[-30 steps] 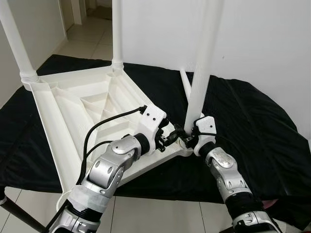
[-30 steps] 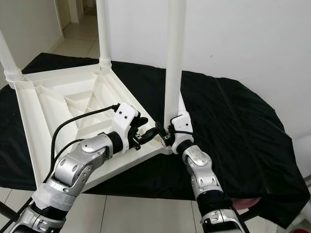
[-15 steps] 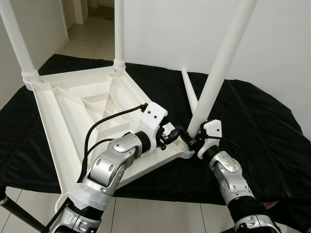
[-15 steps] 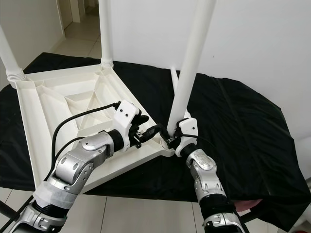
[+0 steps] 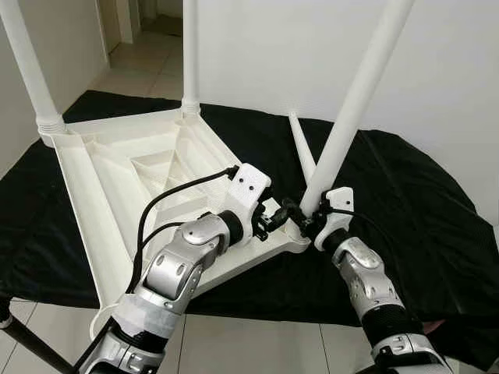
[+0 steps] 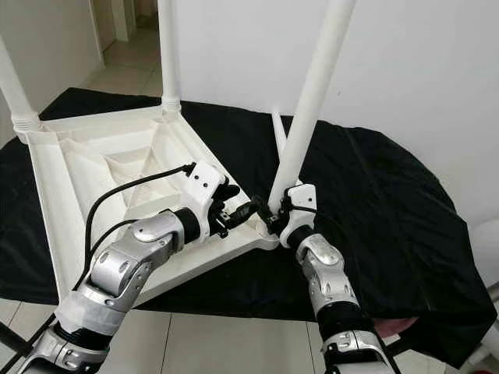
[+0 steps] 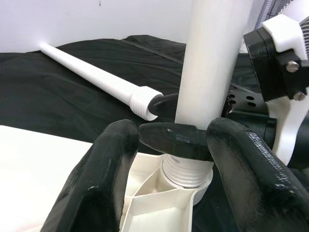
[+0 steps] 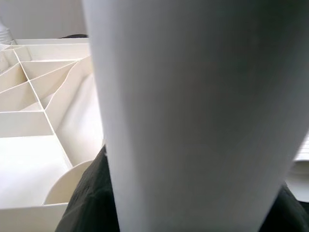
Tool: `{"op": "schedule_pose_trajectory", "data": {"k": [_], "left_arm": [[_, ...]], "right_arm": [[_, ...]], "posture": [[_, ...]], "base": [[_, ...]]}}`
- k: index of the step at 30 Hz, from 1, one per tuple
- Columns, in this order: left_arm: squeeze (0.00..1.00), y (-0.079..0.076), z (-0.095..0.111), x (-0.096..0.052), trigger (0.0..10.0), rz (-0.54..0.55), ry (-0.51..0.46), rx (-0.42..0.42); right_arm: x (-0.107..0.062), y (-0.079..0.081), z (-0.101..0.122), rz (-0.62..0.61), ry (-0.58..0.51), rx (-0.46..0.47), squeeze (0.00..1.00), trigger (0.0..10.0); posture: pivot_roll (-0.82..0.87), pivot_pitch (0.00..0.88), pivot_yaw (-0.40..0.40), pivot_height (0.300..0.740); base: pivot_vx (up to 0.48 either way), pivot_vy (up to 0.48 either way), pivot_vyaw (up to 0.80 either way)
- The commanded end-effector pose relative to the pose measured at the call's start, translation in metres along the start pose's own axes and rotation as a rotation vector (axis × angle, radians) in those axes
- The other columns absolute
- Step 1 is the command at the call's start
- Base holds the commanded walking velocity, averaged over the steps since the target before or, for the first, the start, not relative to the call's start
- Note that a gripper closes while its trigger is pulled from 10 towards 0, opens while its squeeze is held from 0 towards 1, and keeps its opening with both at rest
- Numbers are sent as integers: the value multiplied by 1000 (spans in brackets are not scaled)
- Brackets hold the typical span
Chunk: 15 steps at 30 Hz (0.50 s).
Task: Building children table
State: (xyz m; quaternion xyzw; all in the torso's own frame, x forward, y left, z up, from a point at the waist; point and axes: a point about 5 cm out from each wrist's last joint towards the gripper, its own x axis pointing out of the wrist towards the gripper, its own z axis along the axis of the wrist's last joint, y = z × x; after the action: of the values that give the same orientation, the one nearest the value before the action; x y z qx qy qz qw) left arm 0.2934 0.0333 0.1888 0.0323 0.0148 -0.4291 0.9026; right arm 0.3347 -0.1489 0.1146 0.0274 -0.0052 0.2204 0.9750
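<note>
At near corner socket of upturned tabletop (image 5: 117, 167): right gripper (image 5: 309, 220) clamped on tilted leg (image 5: 351, 105); left gripper (image 5: 282, 212) fingers apart beside it.

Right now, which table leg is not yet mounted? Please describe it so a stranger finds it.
On the black cloth lies an upturned white table. Just beyond its near right corner, behind the leaning leg that the right hand holds, is the loose leg. It alone lies flat on the cloth.

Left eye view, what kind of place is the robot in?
Probably a room in a home: pale tiled floor, plain white wall, and a doorway to a hallway behind the black-draped table.
</note>
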Motion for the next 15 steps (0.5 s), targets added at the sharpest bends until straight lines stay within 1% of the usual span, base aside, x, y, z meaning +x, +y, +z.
{"op": "schedule_pose_trajectory", "data": {"k": [1,2,4,6,11,15], "left_arm": [[0,0,3,2,10000,21,2,5],[0,0,3,2,10000,21,2,5],[0,0,3,1,10000,23,0,6],[0,0,4,1,10000,24,0,7],[0,0,4,1,10000,25,-1,6],[0,-1,4,2,10000,24,-2,6]], "right_arm": [[-10,-8,-30,-82,157,80,0,10000],[-10,-8,-30,-82,157,80,0,10000],[-11,-9,-34,-108,175,132,0,10000],[-11,-10,-35,-125,180,150,0,10000],[-12,-12,-37,-146,193,155,0,10000],[-14,-10,-39,-140,179,132,0,10000]], "posture": [[25,0,-113,740],[25,0,-113,740],[25,0,-115,740],[24,0,-115,740],[23,0,-115,740],[22,0,-115,740]], "base": [[0,0,0],[0,0,0],[0,0,0],[0,0,0],[0,0,0],[0,0,0]]}}
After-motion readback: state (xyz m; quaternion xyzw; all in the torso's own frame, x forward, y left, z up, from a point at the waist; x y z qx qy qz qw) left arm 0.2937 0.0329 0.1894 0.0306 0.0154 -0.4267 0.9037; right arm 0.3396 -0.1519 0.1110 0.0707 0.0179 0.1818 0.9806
